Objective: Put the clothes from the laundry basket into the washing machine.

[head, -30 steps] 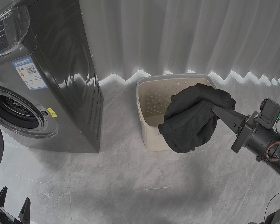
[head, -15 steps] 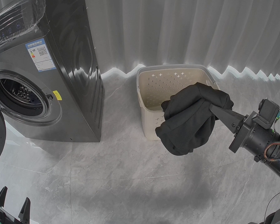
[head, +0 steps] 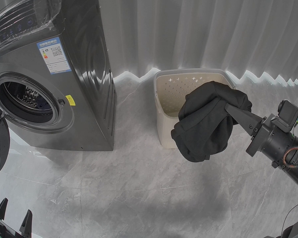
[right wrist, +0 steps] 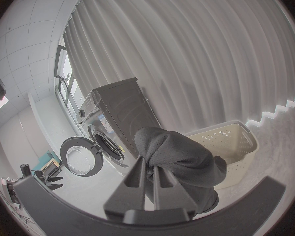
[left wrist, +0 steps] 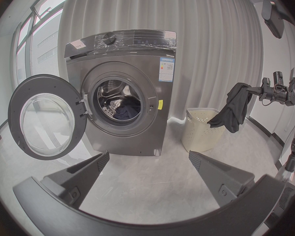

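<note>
Near the perforated cream laundry basket (head: 188,71), the right gripper (head: 229,109) is pinching a soft black garment (head: 202,129) between closed fingers, right of the glossy grey, blue-labelled washing machine (head: 89,66).

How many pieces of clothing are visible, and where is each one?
2. A black garment hangs from the right tool by the laundry basket; a dark item lies inside the washing machine drum. More may be hidden there.

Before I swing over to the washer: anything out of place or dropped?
Nothing dropped or askew. The black garment hangs bunched from the right gripper by the laundry basket, clear of the floor. Only oddity: loose plastic film covers the washing machine's control panel.
</note>
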Robot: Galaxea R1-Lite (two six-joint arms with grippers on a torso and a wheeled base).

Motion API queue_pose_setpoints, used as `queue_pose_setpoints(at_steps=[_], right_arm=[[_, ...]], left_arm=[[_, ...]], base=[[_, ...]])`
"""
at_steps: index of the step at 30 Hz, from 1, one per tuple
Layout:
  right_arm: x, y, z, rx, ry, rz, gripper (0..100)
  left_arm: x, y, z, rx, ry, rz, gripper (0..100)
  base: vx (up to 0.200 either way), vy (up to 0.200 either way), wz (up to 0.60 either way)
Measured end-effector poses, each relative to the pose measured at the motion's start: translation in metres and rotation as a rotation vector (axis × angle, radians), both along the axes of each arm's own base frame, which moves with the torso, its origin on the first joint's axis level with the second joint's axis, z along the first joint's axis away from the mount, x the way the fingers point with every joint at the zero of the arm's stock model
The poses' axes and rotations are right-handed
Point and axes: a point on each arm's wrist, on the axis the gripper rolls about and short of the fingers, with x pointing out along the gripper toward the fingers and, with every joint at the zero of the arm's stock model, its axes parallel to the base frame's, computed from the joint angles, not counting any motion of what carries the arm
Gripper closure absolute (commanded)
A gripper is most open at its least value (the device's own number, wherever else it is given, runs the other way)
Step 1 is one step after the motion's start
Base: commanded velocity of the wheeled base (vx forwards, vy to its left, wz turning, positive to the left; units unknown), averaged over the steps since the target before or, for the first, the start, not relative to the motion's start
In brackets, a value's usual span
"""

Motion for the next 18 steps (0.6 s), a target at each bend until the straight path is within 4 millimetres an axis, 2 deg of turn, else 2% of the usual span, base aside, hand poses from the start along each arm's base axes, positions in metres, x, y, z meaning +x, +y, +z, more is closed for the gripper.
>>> queue_pose_setpoints(at_steps=[18], right_arm=[[0.0007, 0.0012, -0.0025, -0.007, 0.009, 0.001, 100]], left_arm=[[0.0000, 0.0000, 0.0000, -0.001, 0.000, 0.000, 0]], base=[[0.000, 0.200, 0.00]])
